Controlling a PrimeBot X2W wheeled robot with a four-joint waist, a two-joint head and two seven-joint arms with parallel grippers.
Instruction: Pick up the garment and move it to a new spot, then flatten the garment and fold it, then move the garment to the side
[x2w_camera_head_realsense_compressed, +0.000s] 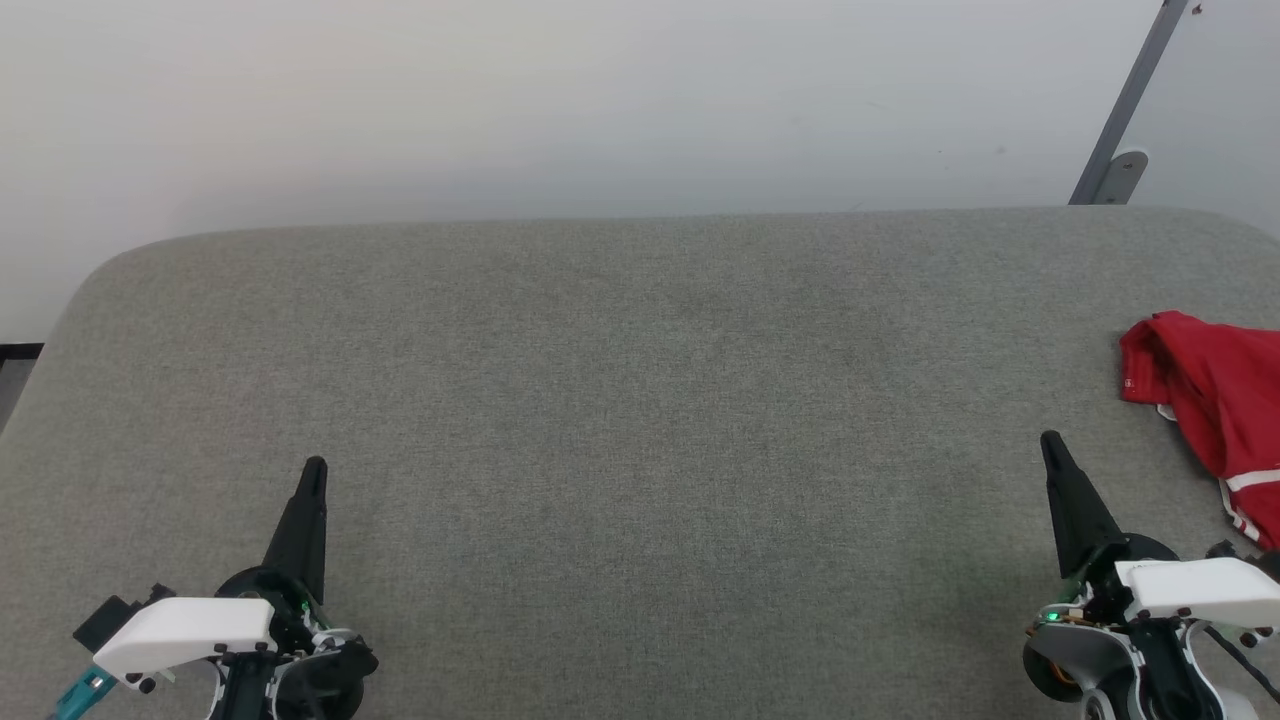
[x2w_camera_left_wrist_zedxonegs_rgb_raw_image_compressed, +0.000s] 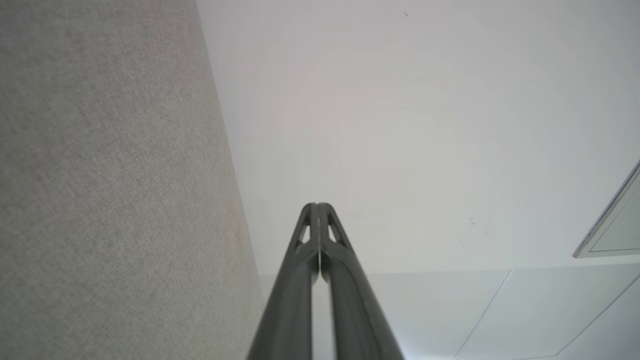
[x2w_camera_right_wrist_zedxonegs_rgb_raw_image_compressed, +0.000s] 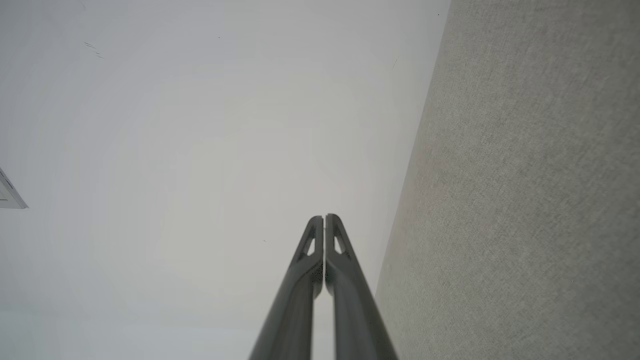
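Note:
The garment (x2w_camera_head_realsense_compressed: 1215, 400) is a crumpled heap of red fabric with white striped trim, lying at the right edge of the grey surface (x2w_camera_head_realsense_compressed: 640, 400) and cut off by the head view's edge. My right gripper (x2w_camera_head_realsense_compressed: 1050, 440) stands shut at the lower right, a short way left of the garment and not touching it. At the lower left my left gripper (x2w_camera_head_realsense_compressed: 315, 467) is shut too, far from the garment. Each wrist view shows its own fingers pressed together with nothing between them: left gripper (x2w_camera_left_wrist_zedxonegs_rgb_raw_image_compressed: 317, 206), right gripper (x2w_camera_right_wrist_zedxonegs_rgb_raw_image_compressed: 323, 217).
The wide grey padded surface ends at a pale wall (x2w_camera_head_realsense_compressed: 500, 100) at the back. A grey metal bar (x2w_camera_head_realsense_compressed: 1125, 110) leans at the back right corner. The surface's rounded left edge (x2w_camera_head_realsense_compressed: 60, 320) drops toward a dark floor strip.

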